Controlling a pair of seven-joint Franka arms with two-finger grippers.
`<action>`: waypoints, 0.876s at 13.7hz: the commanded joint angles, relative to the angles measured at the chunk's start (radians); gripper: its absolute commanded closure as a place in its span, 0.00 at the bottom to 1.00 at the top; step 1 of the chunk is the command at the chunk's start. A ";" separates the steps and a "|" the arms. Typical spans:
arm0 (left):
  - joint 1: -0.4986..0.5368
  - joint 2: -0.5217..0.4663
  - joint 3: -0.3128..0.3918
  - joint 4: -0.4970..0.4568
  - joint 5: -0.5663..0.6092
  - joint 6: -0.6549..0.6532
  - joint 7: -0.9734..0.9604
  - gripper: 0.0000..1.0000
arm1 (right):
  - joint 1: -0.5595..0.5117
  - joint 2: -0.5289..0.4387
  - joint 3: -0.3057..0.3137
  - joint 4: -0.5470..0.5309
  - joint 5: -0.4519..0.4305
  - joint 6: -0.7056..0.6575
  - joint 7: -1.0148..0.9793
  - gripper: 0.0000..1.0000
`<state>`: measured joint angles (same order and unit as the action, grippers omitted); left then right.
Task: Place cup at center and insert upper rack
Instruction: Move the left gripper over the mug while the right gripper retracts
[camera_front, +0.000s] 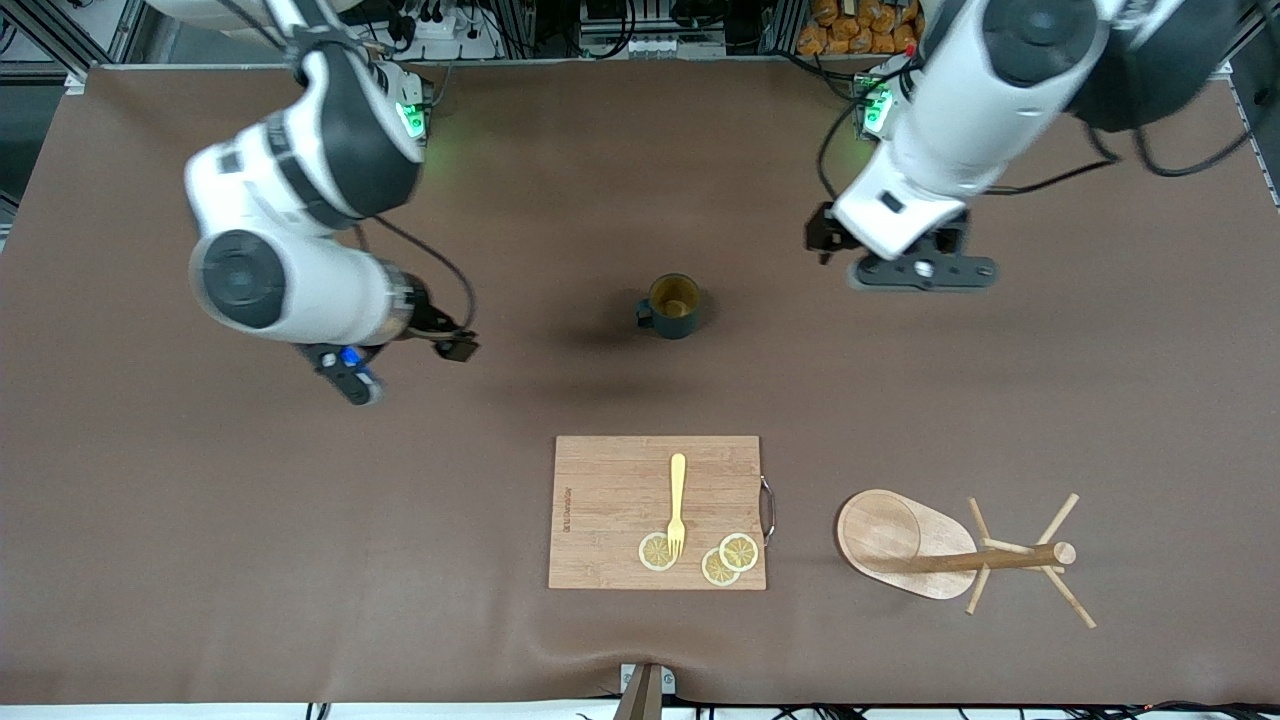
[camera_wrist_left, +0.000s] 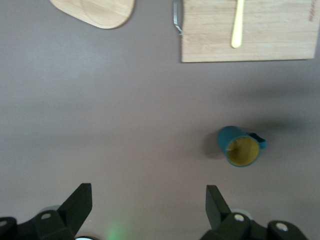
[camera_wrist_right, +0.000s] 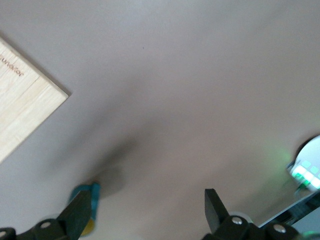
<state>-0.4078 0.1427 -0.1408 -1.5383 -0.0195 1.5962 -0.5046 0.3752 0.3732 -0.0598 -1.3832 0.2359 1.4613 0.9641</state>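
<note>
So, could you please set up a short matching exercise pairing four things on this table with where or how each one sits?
Things:
1. cup
2. upper rack
3. fork
4. lemon slices

Descriptions:
A. standing upright on the bare table mat, with nothing gripping it
B. lying crosswise on the cutting board, tines on a slice
C. beside the cutting board, toward the left arm's end of the table
D. round and yellow, at the board's edge nearest the front camera

Pairs: 1-A, 2-C, 3-B, 4-D
</note>
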 joint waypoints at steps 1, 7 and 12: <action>-0.101 0.060 0.007 0.009 0.012 0.027 -0.054 0.00 | -0.119 -0.054 0.017 -0.028 0.017 -0.032 -0.235 0.00; -0.311 0.222 0.007 0.058 0.108 0.195 -0.374 0.00 | -0.317 -0.097 0.087 -0.026 -0.136 0.008 -0.548 0.00; -0.449 0.371 0.010 0.119 0.240 0.273 -0.540 0.00 | -0.424 -0.161 0.117 -0.069 -0.162 0.048 -0.872 0.00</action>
<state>-0.8163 0.4453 -0.1401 -1.4785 0.1591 1.8508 -0.9810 0.0097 0.2779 0.0294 -1.3851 0.0871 1.4809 0.2009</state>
